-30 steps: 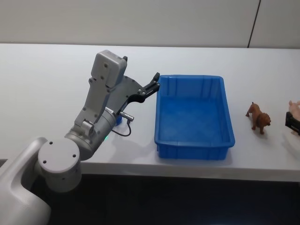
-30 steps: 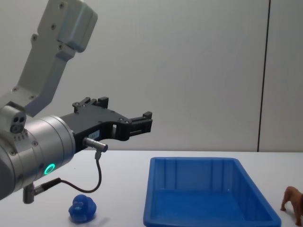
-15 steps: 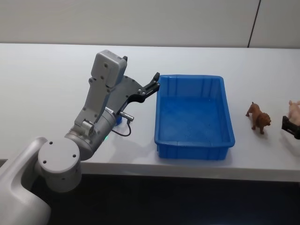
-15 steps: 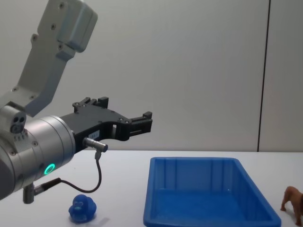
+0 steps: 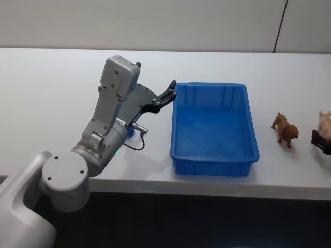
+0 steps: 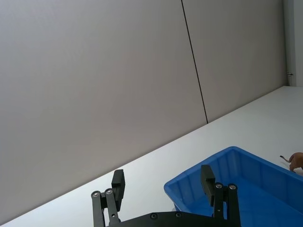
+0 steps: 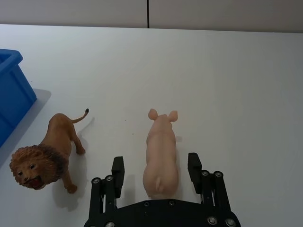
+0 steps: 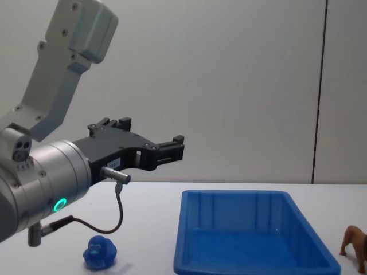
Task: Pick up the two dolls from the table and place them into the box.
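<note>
Head view: over the last second the right hand point(image 5: 321, 141) has shifted slightly at the right edge of the table point(image 5: 51, 77) and has now almost stopped. The left arm has not moved.

Right wrist view: the right hand point(image 7: 156, 161) is spread wide and holds nothing. Its fingers point(image 7: 118, 166) stand on either side of a pink pig figurine point(image 7: 161, 142), apart from its flanks. This probably means that the approach is complete and closing is the next step. That closure would take the pig, not the brown lion point(image 7: 45, 151) standing just beside it.

Status of the task items:
- The box point(image 5: 214, 168) is empty; no doll has been placed yet.
- The lion point(image 5: 285, 129) stands upright on the table between the box and the right hand.
- The blue duck point(image 8: 100, 252) sits on the table to the left of the box, below the left forearm.

The left hand point(image 6: 162, 175) hangs raised near the box's left rim, spread wide and holding nothing.

Obstructions: the lion lies on the direct path from the pig to the box, so a low carry could knock it over.
</note>
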`<control>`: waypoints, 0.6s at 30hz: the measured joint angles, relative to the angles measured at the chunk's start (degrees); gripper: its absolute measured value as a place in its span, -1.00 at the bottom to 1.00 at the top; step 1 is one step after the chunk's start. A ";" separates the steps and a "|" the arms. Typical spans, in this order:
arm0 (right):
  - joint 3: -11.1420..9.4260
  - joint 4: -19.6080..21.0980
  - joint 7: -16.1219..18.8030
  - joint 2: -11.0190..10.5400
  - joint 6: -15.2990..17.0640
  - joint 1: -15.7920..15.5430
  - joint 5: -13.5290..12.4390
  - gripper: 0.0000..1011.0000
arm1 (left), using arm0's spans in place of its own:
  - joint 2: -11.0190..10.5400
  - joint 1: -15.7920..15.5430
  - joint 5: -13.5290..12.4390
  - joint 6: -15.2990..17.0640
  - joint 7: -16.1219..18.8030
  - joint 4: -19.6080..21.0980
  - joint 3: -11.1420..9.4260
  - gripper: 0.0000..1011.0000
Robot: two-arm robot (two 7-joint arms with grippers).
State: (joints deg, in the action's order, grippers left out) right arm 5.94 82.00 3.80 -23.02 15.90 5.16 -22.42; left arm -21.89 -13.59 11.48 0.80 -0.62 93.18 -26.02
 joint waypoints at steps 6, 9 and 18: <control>-0.06 -1.05 0.48 0.24 -0.16 0.58 -0.46 0.39 | 0.00 0.00 0.00 0.00 0.00 0.00 0.00 0.98; -0.09 -1.40 0.65 0.34 -0.27 0.80 -0.58 0.18 | 0.00 0.00 0.00 0.00 0.00 0.00 0.00 0.98; -0.18 -1.44 0.83 0.48 -1.16 1.03 -0.58 -0.25 | -0.01 0.00 0.00 0.00 0.00 0.00 0.00 0.98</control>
State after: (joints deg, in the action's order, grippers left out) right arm 5.75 80.56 4.62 -22.55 14.74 6.19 -23.00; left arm -21.90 -13.59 11.48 0.79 -0.63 93.18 -26.02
